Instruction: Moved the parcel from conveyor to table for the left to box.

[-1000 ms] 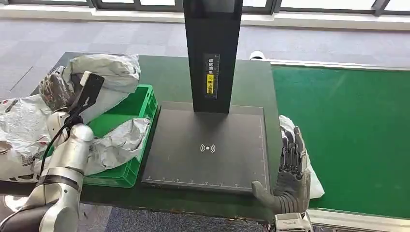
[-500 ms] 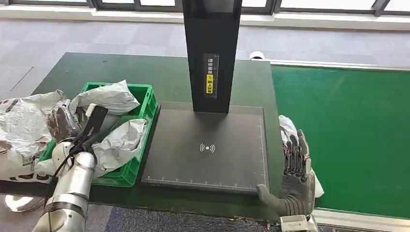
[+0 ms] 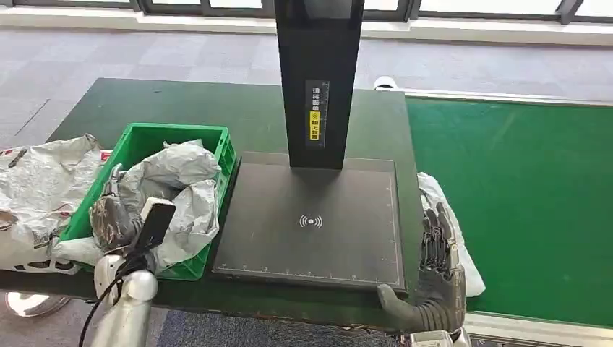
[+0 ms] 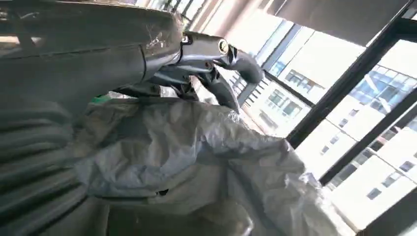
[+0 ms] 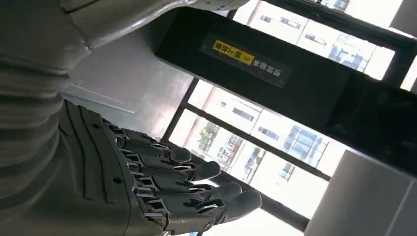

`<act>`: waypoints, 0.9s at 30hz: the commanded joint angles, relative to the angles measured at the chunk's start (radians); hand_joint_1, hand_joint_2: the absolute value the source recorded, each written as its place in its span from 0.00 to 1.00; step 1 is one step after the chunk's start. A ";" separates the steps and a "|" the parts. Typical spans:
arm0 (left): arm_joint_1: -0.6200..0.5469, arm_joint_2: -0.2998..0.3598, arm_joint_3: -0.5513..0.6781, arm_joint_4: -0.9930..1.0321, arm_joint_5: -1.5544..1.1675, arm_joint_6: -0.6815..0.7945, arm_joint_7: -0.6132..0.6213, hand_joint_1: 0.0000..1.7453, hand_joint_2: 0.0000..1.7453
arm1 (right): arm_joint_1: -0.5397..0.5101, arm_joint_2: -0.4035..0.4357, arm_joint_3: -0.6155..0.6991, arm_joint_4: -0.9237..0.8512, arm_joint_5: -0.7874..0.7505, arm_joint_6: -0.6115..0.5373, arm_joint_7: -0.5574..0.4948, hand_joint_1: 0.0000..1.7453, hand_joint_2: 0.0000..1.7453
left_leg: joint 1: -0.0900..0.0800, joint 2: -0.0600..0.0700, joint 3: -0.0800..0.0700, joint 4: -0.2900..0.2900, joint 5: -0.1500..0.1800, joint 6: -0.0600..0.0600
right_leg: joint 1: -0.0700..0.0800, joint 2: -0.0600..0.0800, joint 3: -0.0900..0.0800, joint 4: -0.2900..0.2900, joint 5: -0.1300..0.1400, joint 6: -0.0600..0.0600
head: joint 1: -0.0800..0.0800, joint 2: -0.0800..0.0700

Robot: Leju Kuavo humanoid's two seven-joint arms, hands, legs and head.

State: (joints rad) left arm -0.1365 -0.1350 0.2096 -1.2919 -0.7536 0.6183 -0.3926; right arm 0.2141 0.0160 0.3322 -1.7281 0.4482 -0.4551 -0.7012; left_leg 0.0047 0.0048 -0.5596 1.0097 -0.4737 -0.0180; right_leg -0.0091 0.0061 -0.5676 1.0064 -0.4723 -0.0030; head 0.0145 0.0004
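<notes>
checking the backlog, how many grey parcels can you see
4: two grey parcels in the green bin, another left of it, a fourth behind the right hand. More may be hidden.

Desk (image 3: 246, 108): dark green top, seen from above.
Green crate (image 3: 214, 148): on the desk's left part, holding crumpled grey bags.
Scanner pad (image 3: 311, 220): flat black square just right of the crate, with a black post (image 3: 318, 79) rising at its back.
Grey bags (image 3: 40, 184): piled at the desk's left edge.
Conveyor (image 3: 520, 195): green belt adjoining the desk's right side.
</notes>
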 commanded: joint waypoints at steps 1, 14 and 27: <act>0.251 -0.034 -0.237 -0.258 0.189 -0.004 -0.072 0.00 0.00 | 0.000 0.022 -0.111 0.088 -0.018 0.017 0.003 0.00 1.00 | 0.000 0.000 0.002 -0.002 -0.001 0.001 | 0.000 0.000 0.003 -0.003 0.000 0.001 | 0.000 0.000; 0.381 -0.166 -0.208 -0.623 0.409 0.080 -0.306 0.00 0.00 | -0.094 0.094 -0.357 0.293 -0.010 0.039 0.023 0.00 1.00 | 0.000 0.001 0.003 -0.003 -0.001 0.003 | 0.001 0.000 0.005 -0.006 0.001 0.002 | 0.000 0.000; 0.350 0.101 -0.703 -0.800 0.656 -0.002 -0.306 0.00 0.00 | -0.288 0.016 -0.721 0.747 0.158 -0.030 0.138 0.00 1.00 | -0.001 -0.006 0.002 -0.003 0.001 0.003 | -0.001 -0.007 0.006 -0.006 0.001 0.002 | 0.000 0.000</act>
State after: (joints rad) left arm 0.2668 -0.2113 -0.1836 -2.0127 -0.1499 0.6908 -0.7019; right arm 0.1000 0.0698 -0.1470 -1.3668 0.5040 -0.4280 -0.6397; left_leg 0.0033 0.0004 -0.5591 1.0099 -0.4744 -0.0153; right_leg -0.0105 0.0015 -0.5649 1.0052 -0.4729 -0.0016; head 0.0149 0.0004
